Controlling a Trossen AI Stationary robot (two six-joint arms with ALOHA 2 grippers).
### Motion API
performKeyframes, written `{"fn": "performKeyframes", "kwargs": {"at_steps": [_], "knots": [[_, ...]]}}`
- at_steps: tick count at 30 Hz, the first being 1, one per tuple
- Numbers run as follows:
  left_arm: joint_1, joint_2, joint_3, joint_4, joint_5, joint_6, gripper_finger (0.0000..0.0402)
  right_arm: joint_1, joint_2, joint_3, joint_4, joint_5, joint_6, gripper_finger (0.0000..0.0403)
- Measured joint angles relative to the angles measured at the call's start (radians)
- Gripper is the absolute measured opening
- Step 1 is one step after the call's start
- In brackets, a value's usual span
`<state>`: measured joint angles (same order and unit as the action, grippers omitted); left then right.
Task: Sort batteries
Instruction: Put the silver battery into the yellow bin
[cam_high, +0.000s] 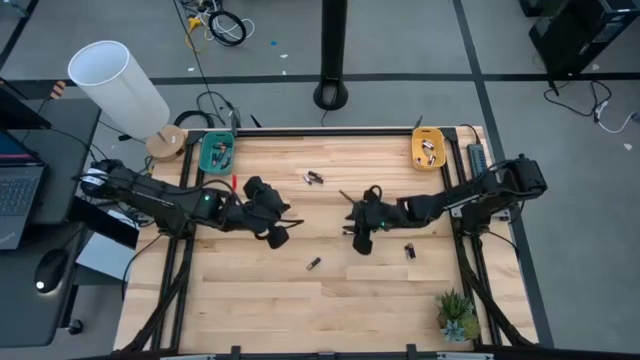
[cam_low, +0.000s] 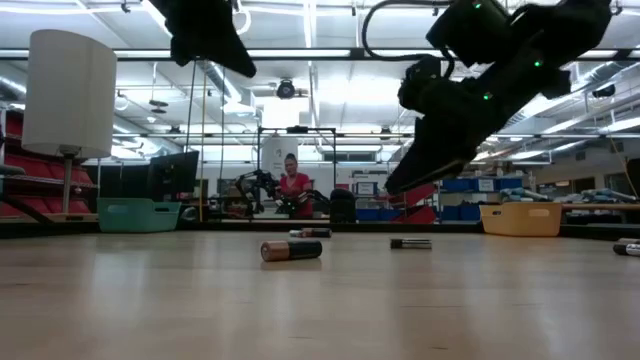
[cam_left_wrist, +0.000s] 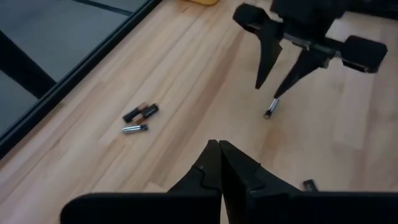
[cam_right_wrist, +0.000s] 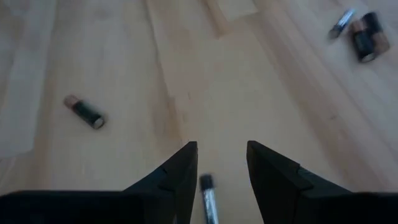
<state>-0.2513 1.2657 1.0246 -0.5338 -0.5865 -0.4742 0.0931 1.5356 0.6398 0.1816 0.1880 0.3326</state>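
Right end effector spread over slim battery — left end effector closed, mid-table.

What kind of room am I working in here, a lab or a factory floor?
Most likely a robotics lab or workshop. The wooden table stands on a grey floor with loose cables; the low view shows an open hall with strip lights, storage bins and a person at another robot arm.

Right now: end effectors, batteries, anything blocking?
Right end effector open, slim battery between its fingers. Left end effector shut, empty, mid-table. Loose batteries on the wood. Nothing blocking.
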Motion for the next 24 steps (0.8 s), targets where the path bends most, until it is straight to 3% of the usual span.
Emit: {"fn": "performKeyframes", "kwargs": {"at_steps": [5,17,24], "knots": [[0.013,-0.021,-0.049,0.014,0.014,0.002,0.0007,-0.066,0.0,-0.045,0.09,-0.077,-0.053,0.0145],[0.016,-0.025,-0.063,0.045,0.03,-0.006,0.0008,-0.1,0.001,-0.197,0.28,-0.124,-0.067,0.014],[0.025,-0.025,-0.063,0.061,0.022,-0.007,0.0008,-0.084,0.101,-0.197,0.395,-0.169,-0.067,0.0141]]}}
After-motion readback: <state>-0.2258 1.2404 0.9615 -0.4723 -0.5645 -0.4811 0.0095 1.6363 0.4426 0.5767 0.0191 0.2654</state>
